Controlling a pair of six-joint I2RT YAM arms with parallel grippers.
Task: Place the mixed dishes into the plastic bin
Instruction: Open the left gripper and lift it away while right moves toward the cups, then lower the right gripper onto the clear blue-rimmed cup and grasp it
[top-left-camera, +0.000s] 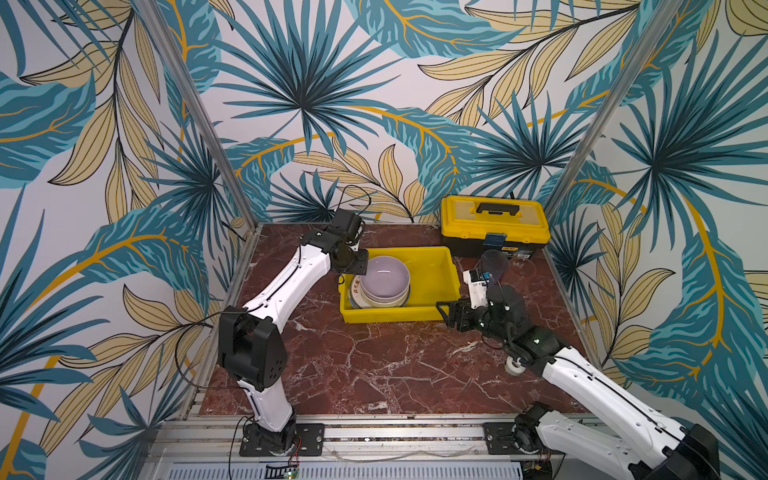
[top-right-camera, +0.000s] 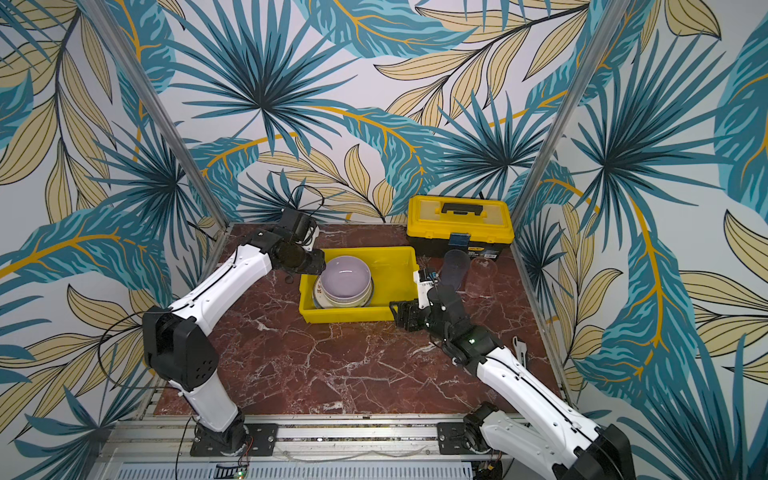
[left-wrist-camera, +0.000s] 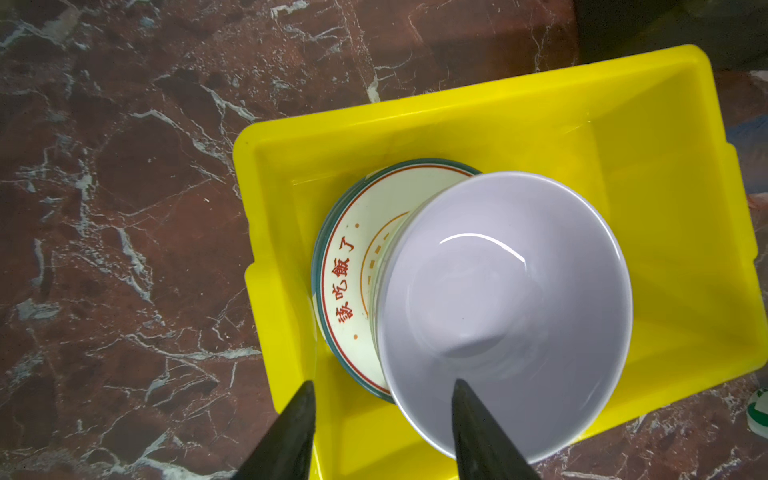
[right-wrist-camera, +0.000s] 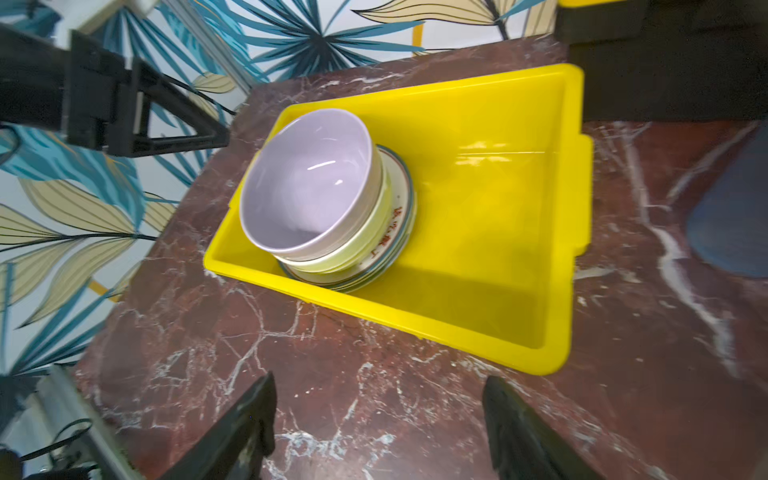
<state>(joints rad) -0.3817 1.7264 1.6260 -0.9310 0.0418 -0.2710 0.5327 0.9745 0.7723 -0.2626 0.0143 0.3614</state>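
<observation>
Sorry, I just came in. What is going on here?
Two arms are packing dishes into the yellow bin. It holds a stack: plates, a pale green bowl and the lilac bowl on top. The left end effector is open astride the lilac bowl's rim. The right end effector is open and empty beside the bin. A dark tumbler and a clear tumbler sit on the table, not yet in.

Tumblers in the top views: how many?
2. A blue-tinted clear tumbler and a colourless clear tumbler side by side on the marble table, right of the yellow plastic bin, in front of the yellow toolbox. None seen elsewhere.
</observation>
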